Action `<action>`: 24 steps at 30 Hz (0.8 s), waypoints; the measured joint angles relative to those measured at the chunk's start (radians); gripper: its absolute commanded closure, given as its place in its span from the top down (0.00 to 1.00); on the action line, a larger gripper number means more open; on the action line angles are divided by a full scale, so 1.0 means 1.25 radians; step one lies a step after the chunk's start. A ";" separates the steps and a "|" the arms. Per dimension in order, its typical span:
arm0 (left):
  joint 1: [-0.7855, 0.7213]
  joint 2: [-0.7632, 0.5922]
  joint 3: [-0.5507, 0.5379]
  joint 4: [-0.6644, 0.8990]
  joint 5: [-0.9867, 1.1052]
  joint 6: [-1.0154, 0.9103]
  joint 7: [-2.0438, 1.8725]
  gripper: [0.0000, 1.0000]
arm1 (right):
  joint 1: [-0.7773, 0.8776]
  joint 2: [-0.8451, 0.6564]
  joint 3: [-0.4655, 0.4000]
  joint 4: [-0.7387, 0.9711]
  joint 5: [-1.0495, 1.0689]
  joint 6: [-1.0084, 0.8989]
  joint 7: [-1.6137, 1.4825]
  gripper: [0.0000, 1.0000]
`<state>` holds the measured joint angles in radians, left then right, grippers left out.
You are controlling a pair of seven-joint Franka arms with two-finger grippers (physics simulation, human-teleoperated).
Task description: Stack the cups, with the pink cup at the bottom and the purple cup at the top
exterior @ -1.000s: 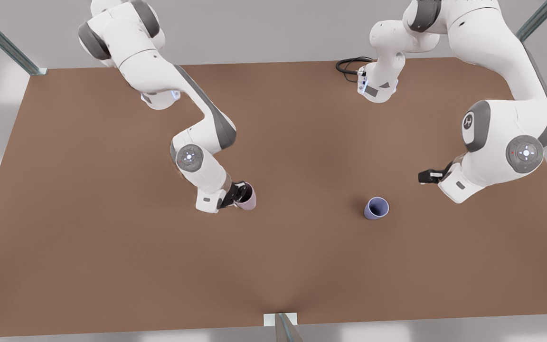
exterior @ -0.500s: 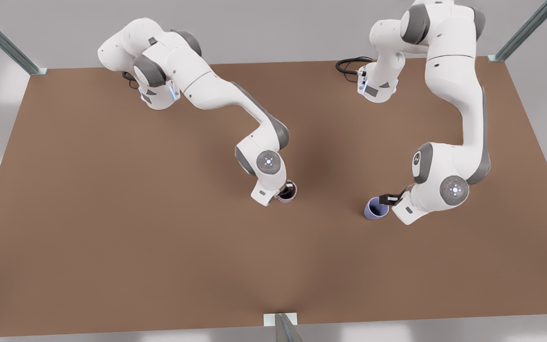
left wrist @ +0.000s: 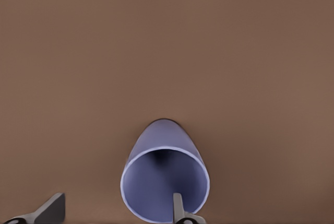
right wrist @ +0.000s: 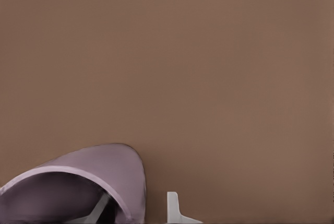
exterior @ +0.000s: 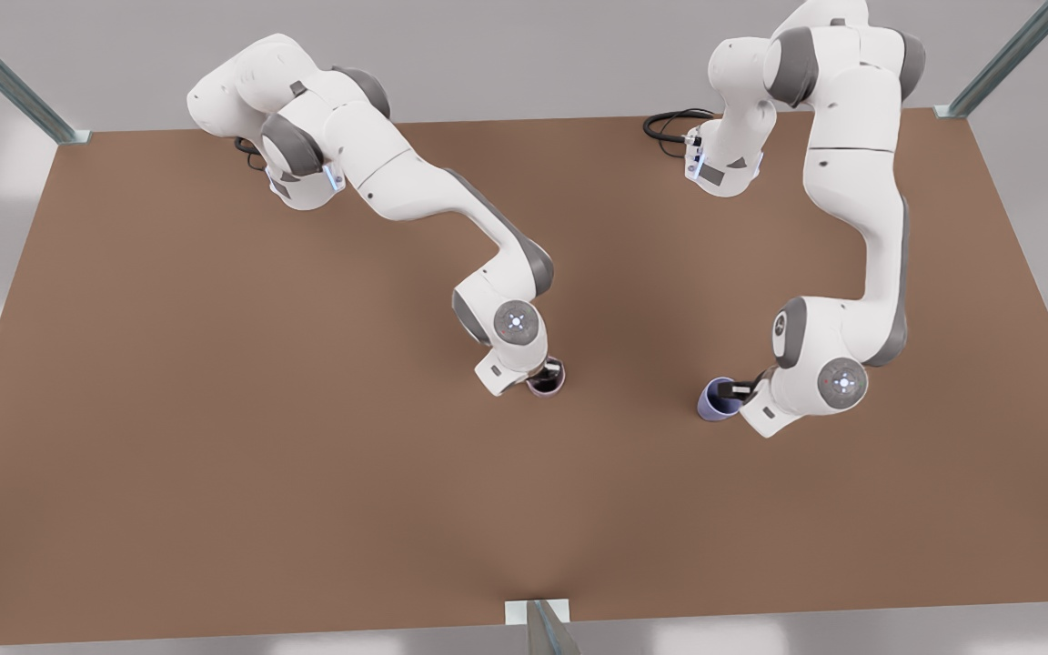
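Note:
The pink cup [exterior: 551, 384] stands upright on the brown table [exterior: 215, 409] near the middle. My right gripper [exterior: 539, 373] is over its rim on the front view's left. In the right wrist view the pink cup [right wrist: 88, 172] has one finger inside it and one finger [right wrist: 174, 205] outside, with a gap to the wall; this gripper [right wrist: 138, 205] is open. The purple cup [exterior: 713, 400] stands toward the front view's right. My left gripper [exterior: 740, 391] is open at its rim. In the left wrist view one finger [left wrist: 178, 208] sits inside the purple cup [left wrist: 164, 174], the other outside.
A black cable [exterior: 670, 123] lies by the arm base at the back of the table. Metal posts stand at the back corners, and a small bracket [exterior: 538, 611] sits at the middle of the front edge. Bare table lies between the two cups.
The right gripper carried the pink cup toward the middle and lowered it upright onto the table. The left gripper swung in from the front view's right to the purple cup's rim.

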<state>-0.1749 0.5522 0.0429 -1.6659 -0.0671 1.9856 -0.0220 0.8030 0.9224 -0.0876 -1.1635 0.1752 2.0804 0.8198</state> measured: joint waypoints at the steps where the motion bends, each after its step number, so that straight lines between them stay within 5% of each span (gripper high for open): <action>1: 0.000 0.003 0.000 -0.003 0.000 0.005 0.000 1.00 | 0.000 -0.001 -0.001 -0.001 0.000 0.000 0.009 0.72; 6: 0.000 0.011 0.000 -0.022 0.000 0.023 0.000 1.00 | -0.002 -0.016 -0.003 -0.004 0.001 -0.002 0.045 0.74; 11: 0.001 0.030 -0.001 -0.024 0.001 0.036 -0.001 0.42 | -0.006 -0.058 -0.004 -0.007 0.003 -0.020 0.072 0.76; 14: 0.001 0.035 -0.001 -0.024 0.000 0.042 -0.003 0.37 | -0.013 -0.110 -0.007 -0.024 0.002 -0.045 0.077 0.80; 17: 0.001 0.041 -0.001 -0.024 -0.007 0.048 -0.003 0.34 | -0.083 -0.297 -0.024 -0.174 -0.005 -0.075 0.067 1.00; 20: 0.001 0.046 -0.001 -0.024 -0.010 0.053 -0.003 0.30 | -0.288 -0.482 -0.028 -0.250 -0.016 -0.149 0.031 1.00; 24: 0.000 0.045 -0.001 -0.024 -0.010 0.056 -0.004 0.21 | -0.440 -0.562 -0.069 -0.242 -0.093 -0.280 -0.079 1.00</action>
<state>-0.1748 0.6081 0.0414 -1.6955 -0.0792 2.0557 -0.0276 0.2527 0.2204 -0.1740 -1.4656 0.0594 1.7309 0.7204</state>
